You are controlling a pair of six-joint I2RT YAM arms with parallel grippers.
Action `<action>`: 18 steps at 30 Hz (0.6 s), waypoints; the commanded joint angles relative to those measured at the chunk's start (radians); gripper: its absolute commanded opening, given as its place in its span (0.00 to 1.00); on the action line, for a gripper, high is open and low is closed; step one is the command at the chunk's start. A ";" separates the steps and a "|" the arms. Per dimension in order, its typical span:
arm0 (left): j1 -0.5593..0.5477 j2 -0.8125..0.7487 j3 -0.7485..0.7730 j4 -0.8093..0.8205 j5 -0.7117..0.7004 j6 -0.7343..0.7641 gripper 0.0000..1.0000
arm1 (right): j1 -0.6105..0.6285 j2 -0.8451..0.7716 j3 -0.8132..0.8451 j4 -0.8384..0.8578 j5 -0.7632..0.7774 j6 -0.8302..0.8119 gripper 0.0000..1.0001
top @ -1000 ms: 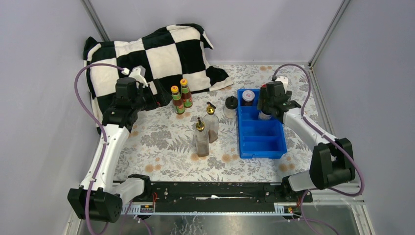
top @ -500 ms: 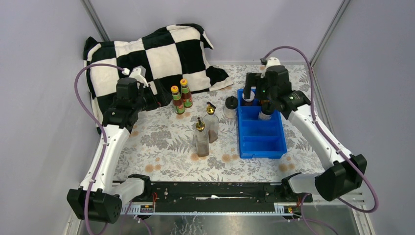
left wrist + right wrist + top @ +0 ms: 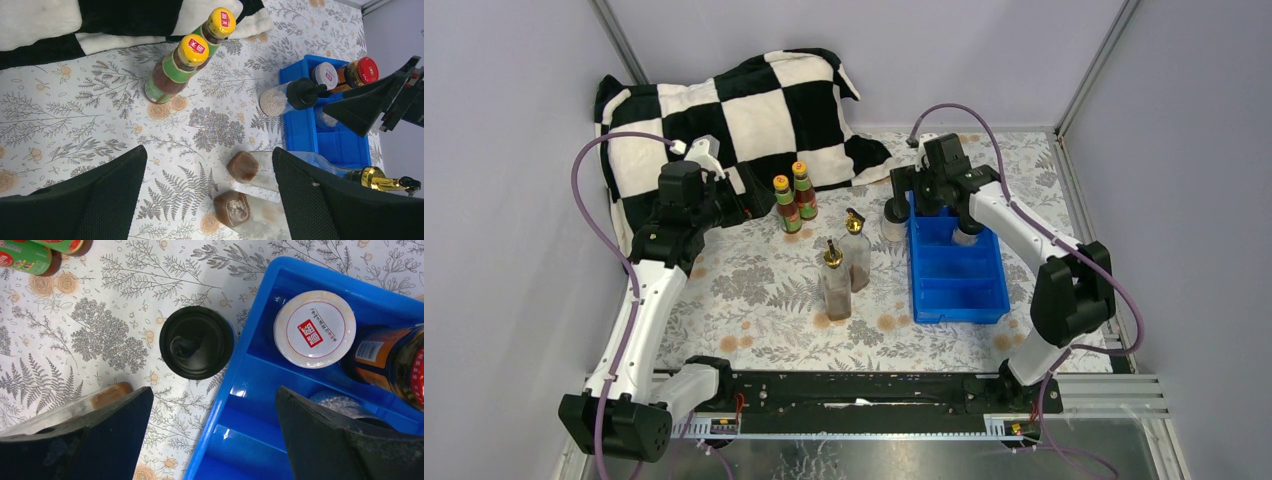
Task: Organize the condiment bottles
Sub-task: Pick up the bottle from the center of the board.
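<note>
**Condiment bottles: both grippers released**

Eight containers, all upright, long axes vertical.
- On the floral-print table [image 3: 754, 290]: two orange-capped sauce bottles [image 3: 782, 205], two clear gold-spouted bottles [image 3: 835, 285], one round black-capped shaker [image 3: 196, 342].
- At the far end of the glossy blue plastic tray [image 3: 959, 290]: white-lidded jar [image 3: 314, 329], red-lidded jar [image 3: 361, 71], second shaker [image 3: 965, 233].

Right gripper [image 3: 212, 405] is spread wide above the table shaker. Left gripper [image 3: 207, 165] is spread and empty.

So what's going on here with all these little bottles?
A two-armed robot is tidying them into a blue tray. A white-lidded jar, a red-lidded jar and a clear shaker sit in it. The right hand hangs open over a black-capped shaker standing outside the tray. The left hand, open and empty, faces the two orange-capped bottles. Two gold-spouted bottles stand mid-table.
</note>
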 commanded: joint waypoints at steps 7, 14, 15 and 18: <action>-0.006 -0.007 -0.009 0.021 -0.022 0.000 0.99 | 0.018 0.127 0.182 -0.031 -0.051 -0.047 1.00; -0.006 -0.006 -0.008 0.017 -0.024 0.002 0.99 | 0.048 0.168 0.199 -0.051 -0.036 -0.071 0.99; -0.006 -0.006 -0.007 0.016 -0.023 0.001 0.99 | 0.050 0.174 0.201 -0.054 -0.032 -0.070 0.98; -0.007 -0.008 -0.012 0.016 -0.020 -0.001 0.99 | 0.056 0.187 0.202 -0.057 -0.028 -0.073 0.95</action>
